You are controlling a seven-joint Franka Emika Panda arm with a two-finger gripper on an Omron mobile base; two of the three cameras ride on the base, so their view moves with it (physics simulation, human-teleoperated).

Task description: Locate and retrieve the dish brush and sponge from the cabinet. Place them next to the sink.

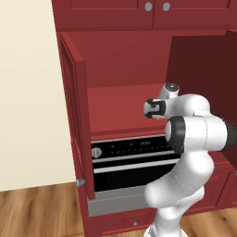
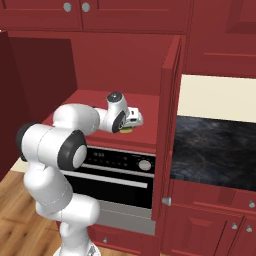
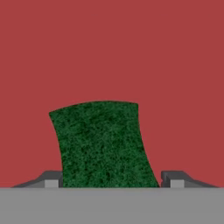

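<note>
In the left base view the cabinet [image 1: 115,69] stood with both doors swung open, its left door [image 1: 74,111] seen nearly edge-on, and the white arm [image 1: 194,134] reached over the red shelf [image 1: 115,111] above the oven [image 1: 134,162]. From the right base view the same arm stretched into the cabinet from the left, and the gripper [image 2: 134,120] pointed down at the shelf, with the sponge [image 2: 127,130] lying flat directly beneath it; only a sliver of yellow body and green top showed under the hand. To the right of the open right door [image 2: 167,130] lay a dark stone counter [image 2: 215,150]. In the hand view the sponge's green top filled the space between the two finger tips [image 3: 51,180], one just beside each long edge. Its long axis ran away from the camera, up the picture, so the short far end pointed at the bare red shelf. The green layer looked rough and speckled, dark, with slightly bowed edges. The fingers stood apart, straddling the sponge; whether they already touched its sides could not be told.
</note>
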